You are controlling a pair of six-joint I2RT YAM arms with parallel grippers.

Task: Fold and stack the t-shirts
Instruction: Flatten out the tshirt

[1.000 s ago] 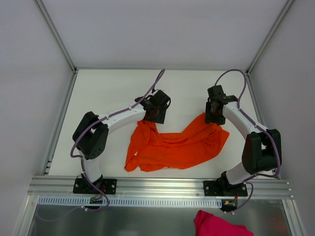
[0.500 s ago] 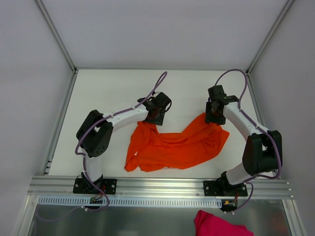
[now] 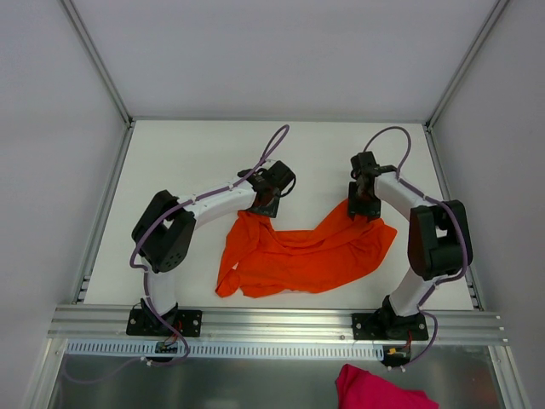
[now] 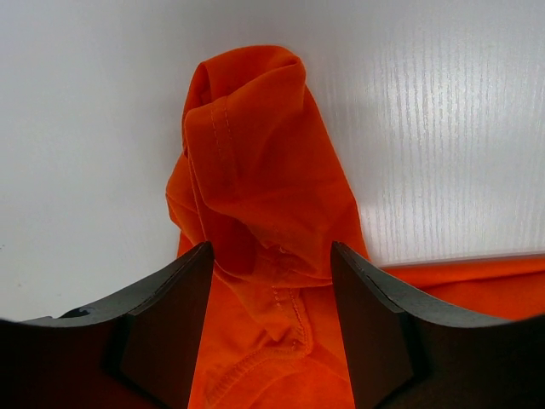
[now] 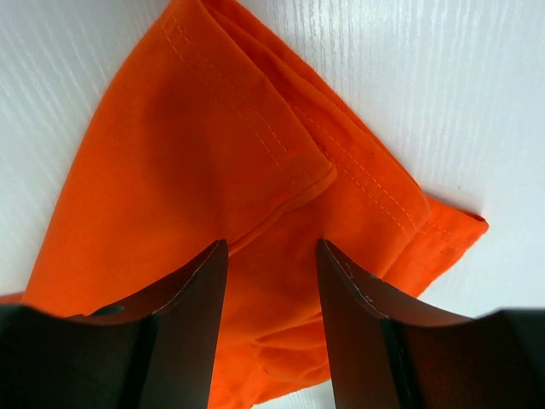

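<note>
Looking from the near edge outward, I saw a pink cloth (image 3: pixel 379 390) lying below the rail (image 3: pixel 272 317), out of both arms' way. Beyond the rail the shirt (image 3: pixel 298 251) lay crumpled on the desk (image 3: pixel 187 153) between the two arms, its near hem close to the rail and its two far corners drawn up toward the pincers. The left pincer (image 4: pixel 271 256) stood open, with a bunched fold lying loose beneath the fingers, so I judged it had no hold of that corner. The right pincer (image 5: pixel 272 251) stood partly apart over the other corner, a stitched hem running across the gap. I could not tell whether it gripped the cloth or only rested on it. To spread the shirt well, I reckoned both corners needed a firm hold before any lift, then an even pull apart and away so the cloth dragged flat rather than twisted. Bare desk lay open beyond both pincers toward the far wall (image 3: pixel 281 68). The side edges were nearer, and the right one ran close by its arm.
</note>
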